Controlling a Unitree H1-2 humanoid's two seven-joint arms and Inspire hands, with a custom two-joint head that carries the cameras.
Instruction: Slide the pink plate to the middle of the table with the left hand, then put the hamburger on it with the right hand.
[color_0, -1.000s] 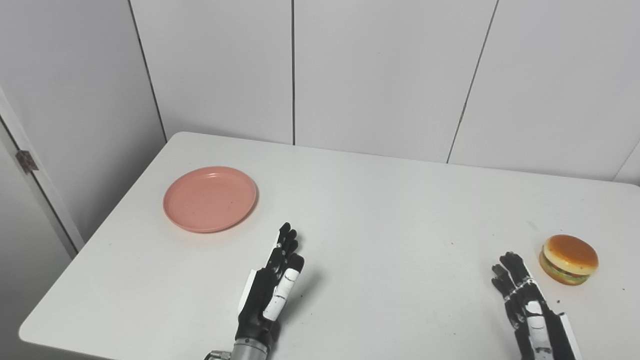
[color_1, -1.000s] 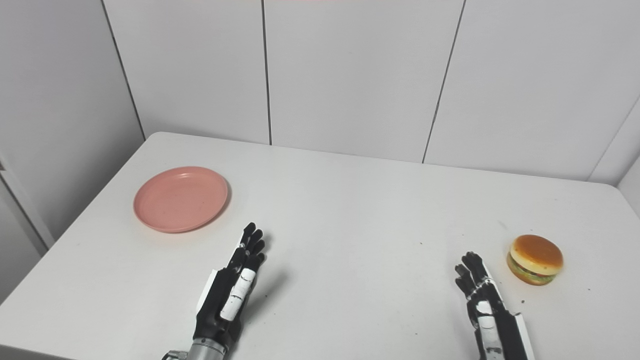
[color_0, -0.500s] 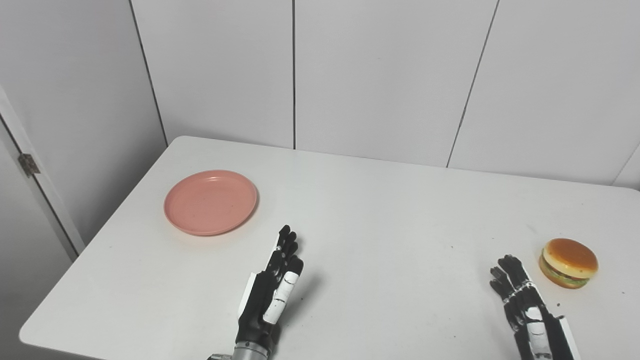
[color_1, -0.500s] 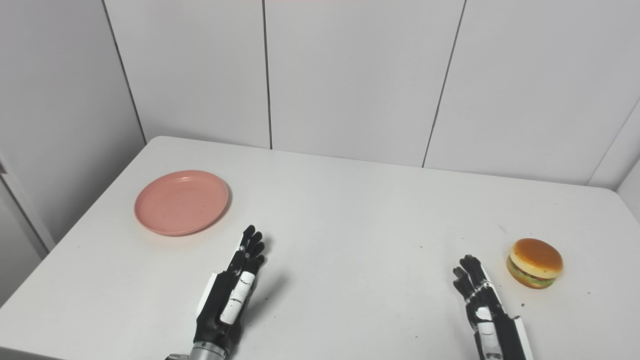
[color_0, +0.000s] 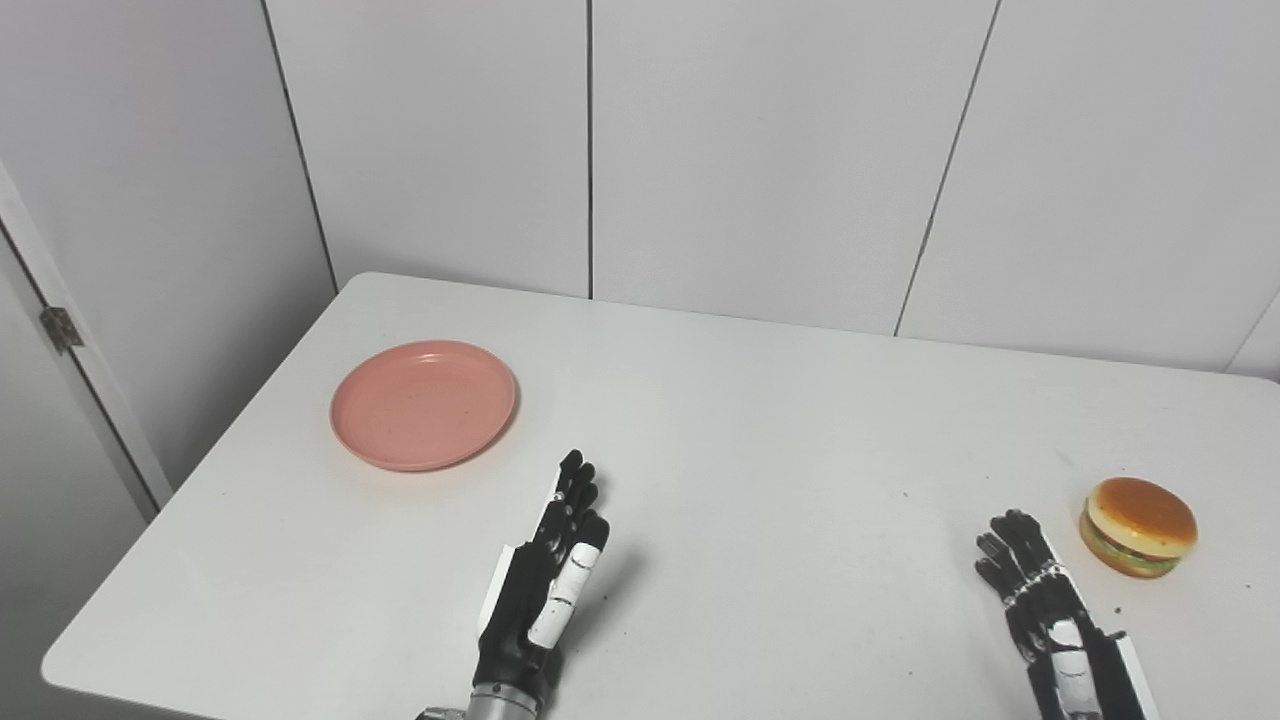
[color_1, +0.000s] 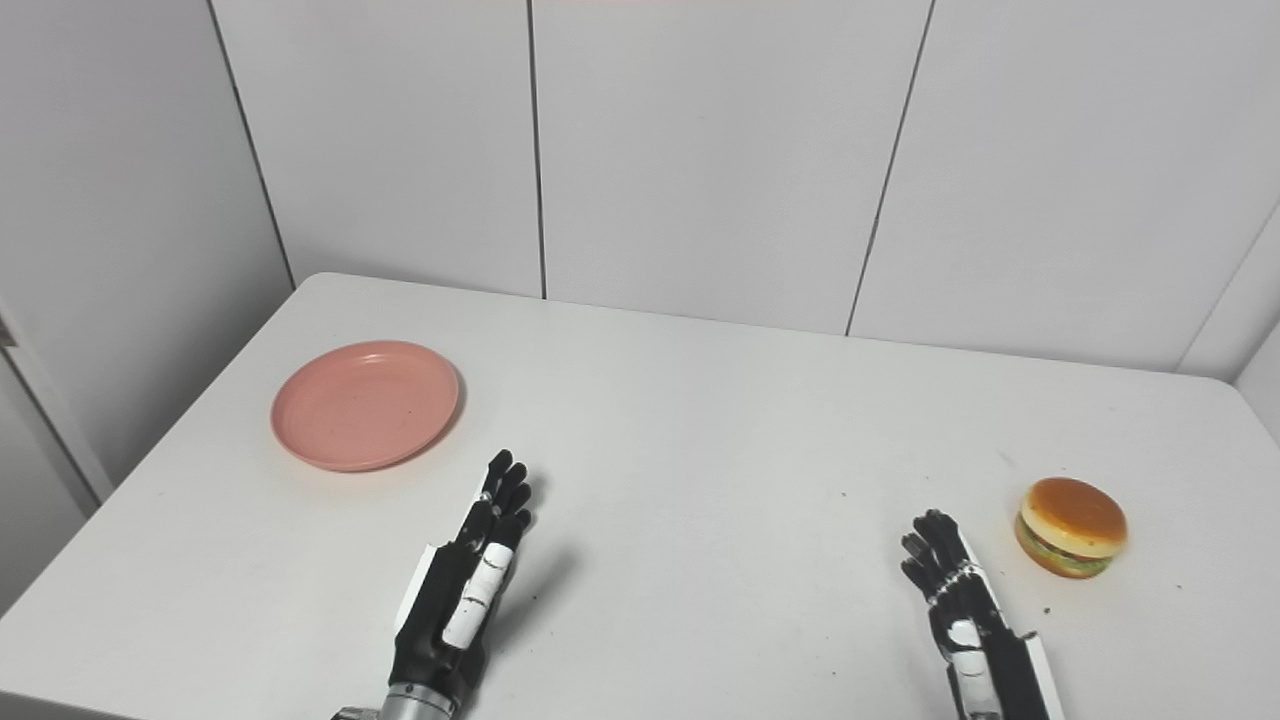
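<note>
White tabletop (color_0: 760, 420), rounded at its corners, set against a pale panelled wall (color_0: 760, 150). On the far left part of the tabletop, the pink plate (color_0: 424, 404), lying flat and bare, close to the left edge and well short of the middle. Near the right edge, the hamburger (color_0: 1140, 526), upright on its bottom bun, a green and brown layer showing between the two halves. At the near edge, somewhat left of centre, the left hand (color_0: 545, 585): black with a white strip along the thumb, fingers (color_0: 572, 480) stretched out straight and close side by side, pointing toward the far side, holding nothing, thumb beside the palm. Plate up and to the left of those fingertips, apart from them, a clear band of white tabletop between. At the near right, the right hand (color_0: 1045, 610), likewise black with white patches, fingers extended and slightly spread, empty, pointing toward the far side. Hamburger just to the right of and slightly beyond its fingertips, near but not touching. A few dark specks scattered on the tabletop around the hamburger and the centre.
</note>
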